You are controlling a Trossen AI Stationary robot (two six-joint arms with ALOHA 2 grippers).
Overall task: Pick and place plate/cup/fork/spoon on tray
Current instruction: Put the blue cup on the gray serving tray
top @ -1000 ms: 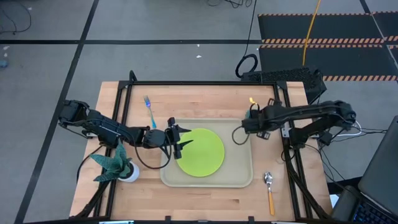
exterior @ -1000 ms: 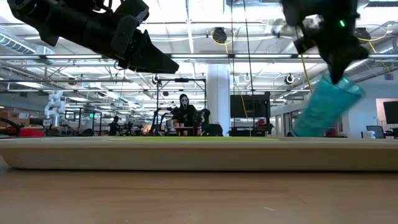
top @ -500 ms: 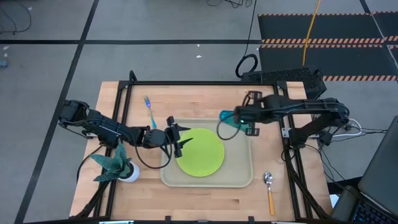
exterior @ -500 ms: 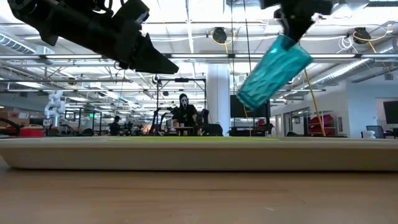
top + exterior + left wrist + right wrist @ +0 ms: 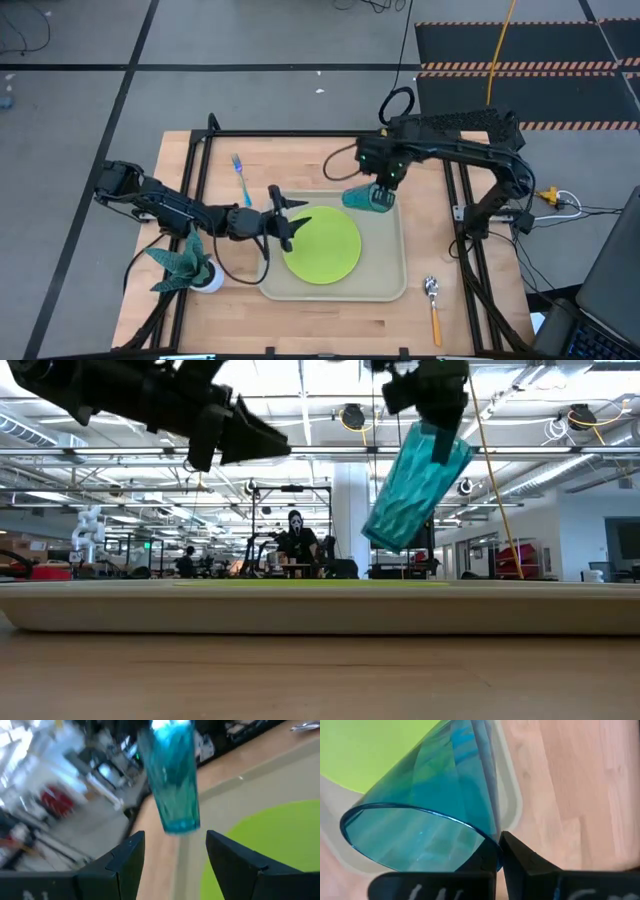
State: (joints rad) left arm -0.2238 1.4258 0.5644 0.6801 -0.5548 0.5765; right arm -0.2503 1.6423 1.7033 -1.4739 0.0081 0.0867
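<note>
The teal cup (image 5: pixel 366 197) hangs tilted over the far right corner of the beige tray (image 5: pixel 392 282), and my right gripper (image 5: pixel 386 178) is shut on it. The lime-green plate (image 5: pixel 322 243) lies flat in the tray. My left gripper (image 5: pixel 286 222) hovers open, roughly level, above the plate's left edge, and holds nothing. Its wrist view shows the cup (image 5: pixel 172 780) beyond the fingers. The blue-handled fork (image 5: pixel 240 176) lies on the table left of the tray's far corner. The orange-handled spoon (image 5: pixel 433 305) lies on the table to the right of the tray. My right gripper pinches the cup's wall at the rim (image 5: pixel 492 849), one finger inside the mouth and one outside. The fingers come from above, pointing down. The cup (image 5: pixel 415 485) hangs below them, lifted clear of the tray and tilted, with its base toward the plate.
A teal leafy plant in a white pot (image 5: pixel 187 264) stands at the table's near left, close to my left arm. A black frame runs along the far edge and both sides of the table. Bare wood shows beyond the tray's far rim.
My right gripper has risen and swung toward the table's left side, carrying the cup. The cup has come up from low by the tray's right rim and now hangs high and clear, base tipped toward the plate. My left gripper has rolled in place and stays open.
</note>
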